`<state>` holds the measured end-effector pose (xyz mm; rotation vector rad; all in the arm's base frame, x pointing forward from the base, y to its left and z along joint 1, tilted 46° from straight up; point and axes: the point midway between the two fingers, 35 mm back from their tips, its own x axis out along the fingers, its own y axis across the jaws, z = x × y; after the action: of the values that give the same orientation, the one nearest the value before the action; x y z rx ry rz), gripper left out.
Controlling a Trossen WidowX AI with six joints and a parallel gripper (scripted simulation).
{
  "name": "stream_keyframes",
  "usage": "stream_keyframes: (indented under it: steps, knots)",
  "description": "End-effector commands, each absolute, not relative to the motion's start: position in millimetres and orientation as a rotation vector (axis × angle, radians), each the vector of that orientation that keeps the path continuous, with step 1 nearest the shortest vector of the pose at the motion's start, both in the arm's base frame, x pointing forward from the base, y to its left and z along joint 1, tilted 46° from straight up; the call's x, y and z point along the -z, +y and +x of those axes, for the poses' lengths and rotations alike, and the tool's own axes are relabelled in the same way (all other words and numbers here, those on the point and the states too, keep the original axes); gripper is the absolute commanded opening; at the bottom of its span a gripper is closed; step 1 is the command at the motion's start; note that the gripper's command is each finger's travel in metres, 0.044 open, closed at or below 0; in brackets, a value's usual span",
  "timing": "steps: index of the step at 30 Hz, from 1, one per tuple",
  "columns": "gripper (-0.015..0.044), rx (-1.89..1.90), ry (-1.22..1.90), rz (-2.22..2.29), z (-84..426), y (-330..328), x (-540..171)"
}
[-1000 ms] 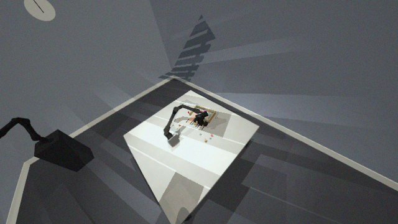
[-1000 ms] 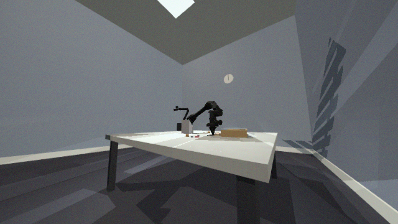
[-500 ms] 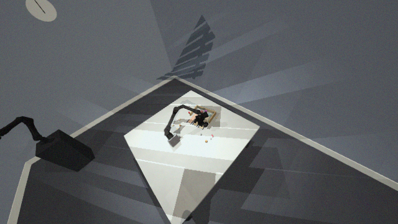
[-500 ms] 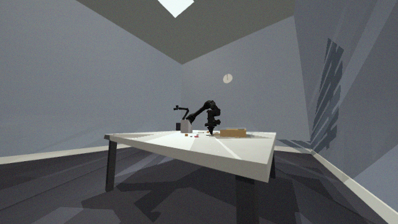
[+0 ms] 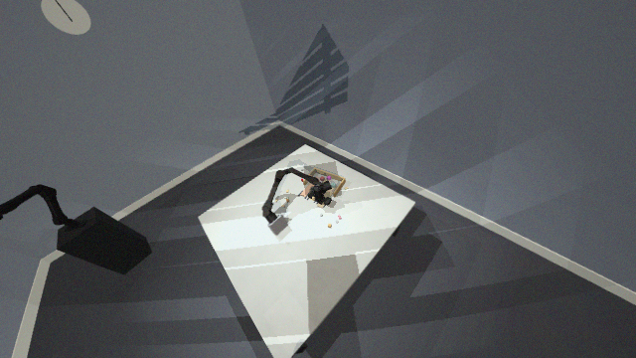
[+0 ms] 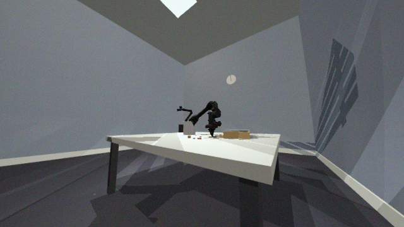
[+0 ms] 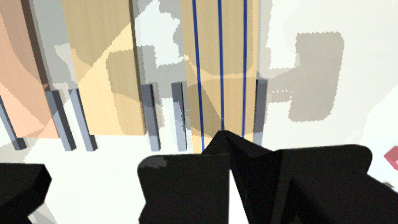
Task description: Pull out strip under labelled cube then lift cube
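Note:
My gripper is shut with nothing seen between its fingertips. In the wrist view it is low over the near end of a tan strip with blue lines. A plain tan strip and a salmon strip lie to the left, roughly alongside it. Short grey rails flank the ends of the strips. The labelled cube does not show in the wrist view, and I cannot make it out in the top and exterior views. The far ends of the strips are out of the wrist view.
A wooden-walled tray stands beside the gripper on the white table. Small pieces, among them an orange one and a red one, lie nearby. A second dark arm stands off the table.

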<state>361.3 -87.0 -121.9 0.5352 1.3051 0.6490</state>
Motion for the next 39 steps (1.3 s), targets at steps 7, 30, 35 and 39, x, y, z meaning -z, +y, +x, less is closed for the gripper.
stream_keyframes:
  steps: [7,30,35,39]
  knots:
    - [0.0000,-0.655,1.328,0.533,341,-82,130]
    - [0.0000,-0.654,1.330,0.533,306,-82,136]
    - [0.0000,-0.654,1.330,0.533,298,-83,137]
    - [0.0000,-0.654,1.330,0.533,292,-83,138]
